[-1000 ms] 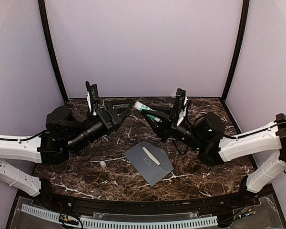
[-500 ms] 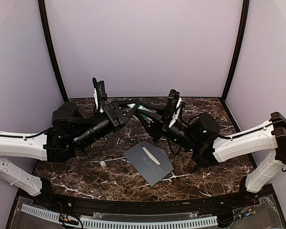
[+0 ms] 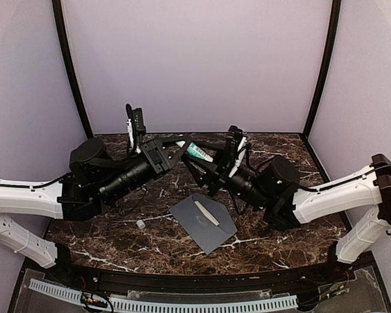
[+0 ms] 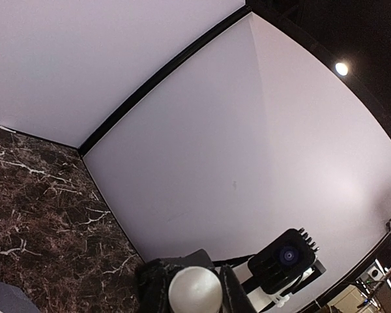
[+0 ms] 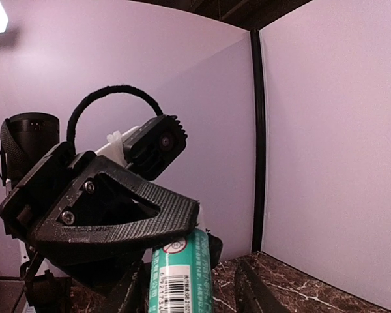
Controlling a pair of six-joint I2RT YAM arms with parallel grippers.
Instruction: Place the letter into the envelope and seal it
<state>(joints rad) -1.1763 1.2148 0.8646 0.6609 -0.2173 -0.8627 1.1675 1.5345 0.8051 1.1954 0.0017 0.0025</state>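
Note:
The grey-blue envelope [image 3: 203,223] lies flat on the marble table in front of both arms. A narrow cream-white strip [image 3: 206,213] crosses its middle, apparently the letter's edge; no more of the letter shows. Above the table's back, a white-and-green glue stick [image 3: 199,152] hangs between the two grippers. My left gripper [image 3: 182,145] is shut on its white end [image 4: 194,290]. My right gripper [image 3: 204,162] stands open around its green body [image 5: 181,280], with a gap beside the right finger [image 5: 251,295].
A small white cap [image 3: 140,223] lies on the table left of the envelope. Lilac walls with black corner posts [image 3: 72,72] close in the back and sides. A black rail [image 3: 182,282] runs along the near edge.
The left gripper reached in and closed on the glue stick's white end. The right gripper's jaws then opened off the stick, and both arms shifted slightly toward each other.

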